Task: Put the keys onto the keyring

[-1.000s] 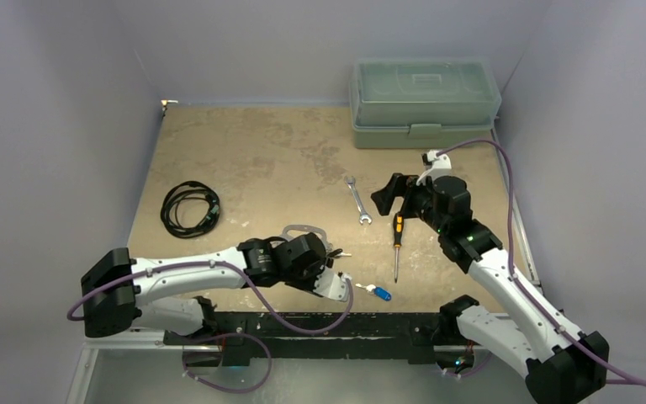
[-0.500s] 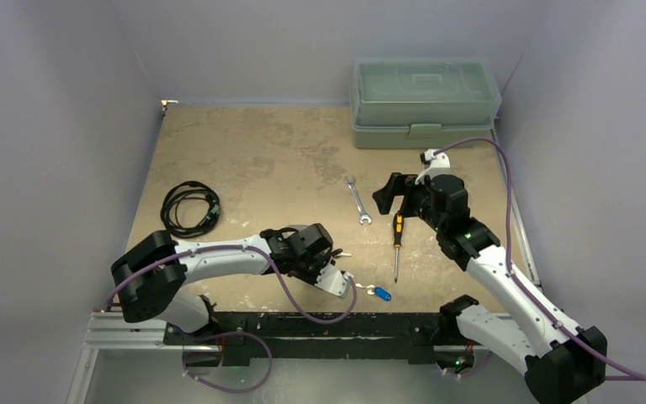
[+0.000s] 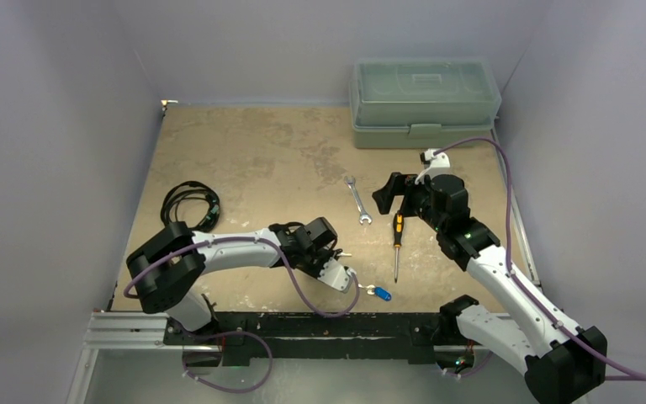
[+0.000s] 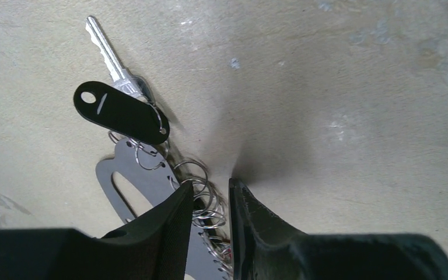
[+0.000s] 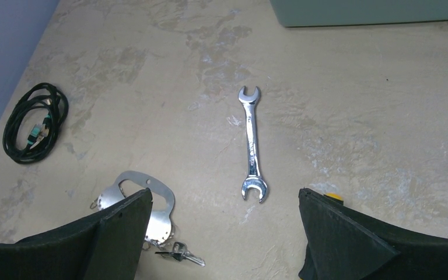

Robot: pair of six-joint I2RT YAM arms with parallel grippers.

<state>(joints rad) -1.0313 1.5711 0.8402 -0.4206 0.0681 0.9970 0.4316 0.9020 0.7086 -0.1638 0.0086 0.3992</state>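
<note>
Left tool [image 4: 210, 185] at lower centre, closing around wire loops of the keyring [image 4: 157, 178], black-tagged key [image 4: 119, 112] upper left of its tips, right tool [image 5: 224, 195] spread wide, empty

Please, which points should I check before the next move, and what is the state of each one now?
1. Rings of the keyring between the left gripper fingers: ok.
2. Ring firmly pinched: not yet.
3. The right gripper open and empty: ok.
4. The blue key on keyring: not ok, it lies loose on the table.
5. The black-tagged key attached to keyring: ok.
</note>
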